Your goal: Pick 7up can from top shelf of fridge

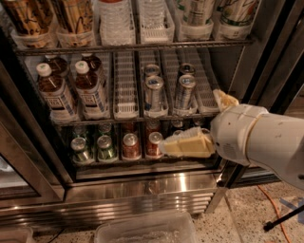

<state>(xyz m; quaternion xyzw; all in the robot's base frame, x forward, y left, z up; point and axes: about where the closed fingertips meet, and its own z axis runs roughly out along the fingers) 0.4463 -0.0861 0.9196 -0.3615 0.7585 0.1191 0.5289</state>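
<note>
The fridge (142,187) stands open with three wire racks. On the top shelf (137,47), at the right, two silvery-white cans with dark green print, the 7up cans (197,12), stand in clear trays; their tops are cut off by the frame's edge. My gripper (190,121) is low at the right, in front of the bottom rack and well below the top shelf. Its fingers are apart and hold nothing. One cream finger (185,144) points left toward the bottom cans, and the other finger (223,99) shows above the white wrist.
Tall brown cans (28,16) and water bottles (114,19) share the top rack. The middle rack holds white-capped brown bottles (54,92) and slim silver-blue cans (154,92). The bottom rack holds small green cans (104,147) and red cans (130,146). A clear bin (147,230) lies on the floor.
</note>
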